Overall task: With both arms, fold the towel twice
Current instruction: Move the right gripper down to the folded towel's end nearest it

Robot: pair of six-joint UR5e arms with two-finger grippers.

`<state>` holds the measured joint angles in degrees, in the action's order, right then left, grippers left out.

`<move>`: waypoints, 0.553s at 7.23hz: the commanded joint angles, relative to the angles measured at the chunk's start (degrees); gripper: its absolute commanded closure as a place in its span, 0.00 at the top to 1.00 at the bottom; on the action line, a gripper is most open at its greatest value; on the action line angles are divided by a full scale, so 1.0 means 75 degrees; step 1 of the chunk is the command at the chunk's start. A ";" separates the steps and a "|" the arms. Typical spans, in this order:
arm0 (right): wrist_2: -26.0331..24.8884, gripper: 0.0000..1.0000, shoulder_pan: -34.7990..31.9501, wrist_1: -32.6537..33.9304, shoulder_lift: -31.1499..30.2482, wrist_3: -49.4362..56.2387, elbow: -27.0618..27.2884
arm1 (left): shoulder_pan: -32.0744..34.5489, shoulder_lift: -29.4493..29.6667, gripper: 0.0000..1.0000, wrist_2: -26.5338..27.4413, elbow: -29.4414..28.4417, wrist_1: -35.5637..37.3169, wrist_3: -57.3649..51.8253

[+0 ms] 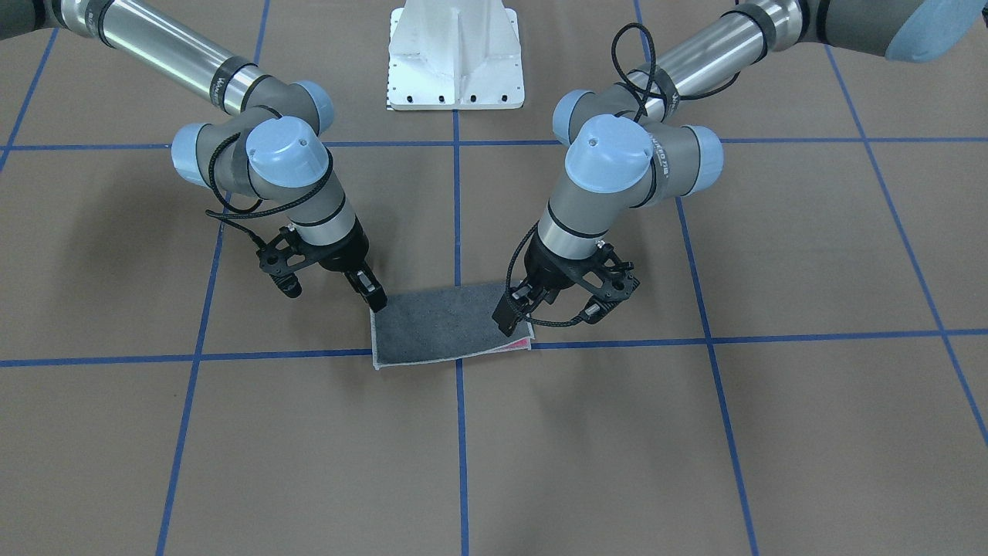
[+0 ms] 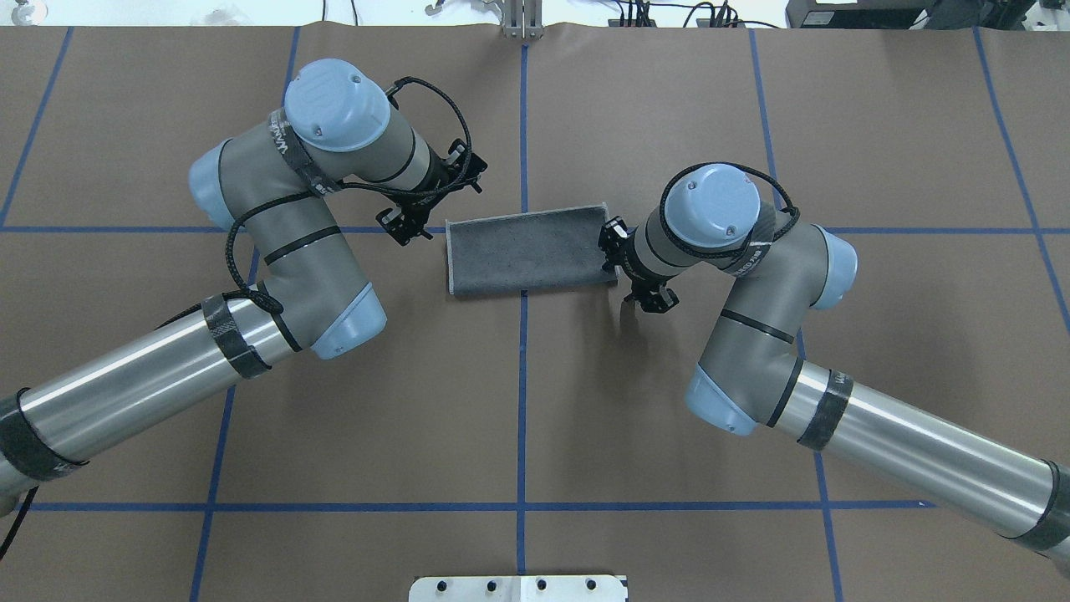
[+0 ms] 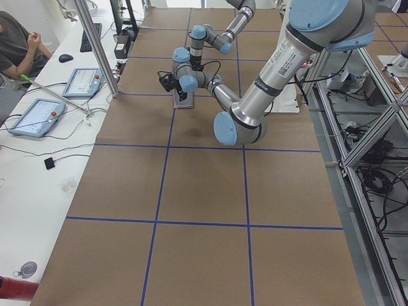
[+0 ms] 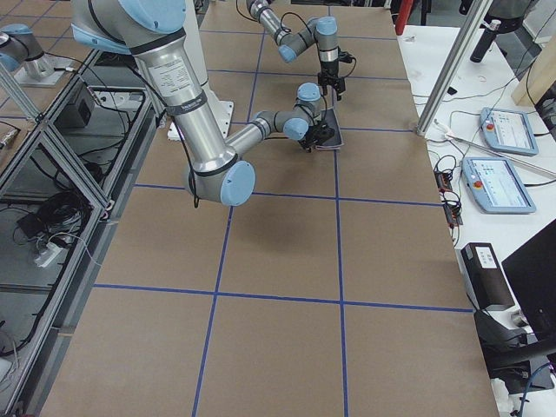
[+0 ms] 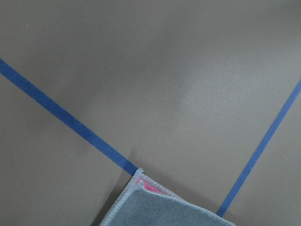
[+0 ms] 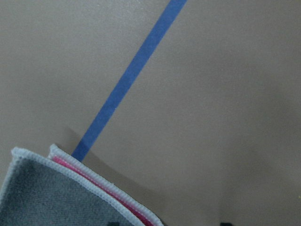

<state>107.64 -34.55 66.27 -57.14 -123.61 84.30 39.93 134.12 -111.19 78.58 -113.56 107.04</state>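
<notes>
The towel (image 1: 448,324) lies flat on the brown table as a folded rectangle, grey face up, with a pink sliver (image 1: 517,345) showing at one corner. From overhead the towel (image 2: 527,251) sits between both arms. My left gripper (image 1: 507,318) hangs just over one short end and looks open. At the opposite short end, by the far corner, my right gripper (image 1: 377,300) is partly open. The right wrist view shows the layered towel corner (image 6: 47,197) and two dark fingertips (image 6: 224,224) set apart. Only a towel corner (image 5: 160,212) shows in the left wrist view, with no fingers.
Blue tape lines (image 1: 457,232) cross the table under the towel. The white pedestal base (image 1: 455,62) stands behind it. A person (image 3: 16,44) sits at a side desk with tablets (image 3: 32,118). Metal frames (image 4: 52,139) run along the robot's side.
</notes>
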 commanded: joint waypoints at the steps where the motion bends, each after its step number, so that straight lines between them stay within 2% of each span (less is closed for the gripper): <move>1: -0.0032 0.06 0.0012 -0.0012 0.0025 -0.0286 0.0010 | -0.0004 0.0000 1.00 0.0002 0.0000 0.0001 0.0013; 2: -0.0020 0.00 0.0012 -0.0035 -0.0009 -0.0253 0.0034 | 0.0007 0.0000 1.00 0.0002 0.0000 0.0001 0.0013; 4: -0.0009 0.00 -0.0011 -0.0666 -0.0068 -0.0346 0.0069 | 0.0007 0.0000 1.00 0.0002 0.0023 0.0001 0.0013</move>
<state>107.43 -34.53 63.65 -57.40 -125.82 84.58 39.97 134.12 -111.14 78.65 -113.55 107.13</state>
